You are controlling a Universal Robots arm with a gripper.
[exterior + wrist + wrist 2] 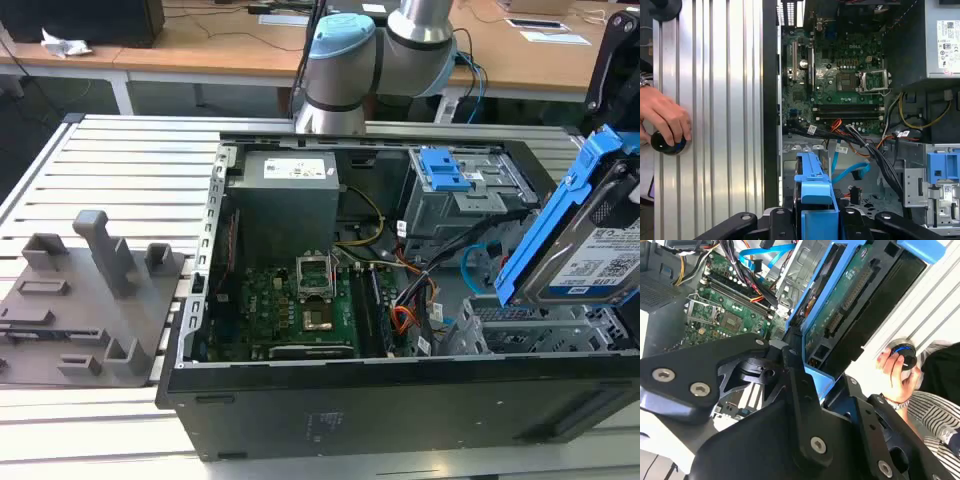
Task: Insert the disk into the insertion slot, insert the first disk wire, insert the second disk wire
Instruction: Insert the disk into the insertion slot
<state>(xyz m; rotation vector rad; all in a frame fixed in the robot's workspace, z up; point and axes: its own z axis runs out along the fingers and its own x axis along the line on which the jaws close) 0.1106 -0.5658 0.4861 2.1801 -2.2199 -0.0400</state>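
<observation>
We clamp the disk (610,255) by its blue carrier (560,215) between part-open jaws, tilted just above the insertion slot (520,320) at the exterior view's right. Its white label (618,262) bears print we cannot read. The second disk wire (855,171) lies loose inside the case.

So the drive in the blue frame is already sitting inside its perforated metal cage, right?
Not yet. In the exterior view the disk, in its blue frame, is held tilted in the air above the insertion slot, not inside it.
</observation>
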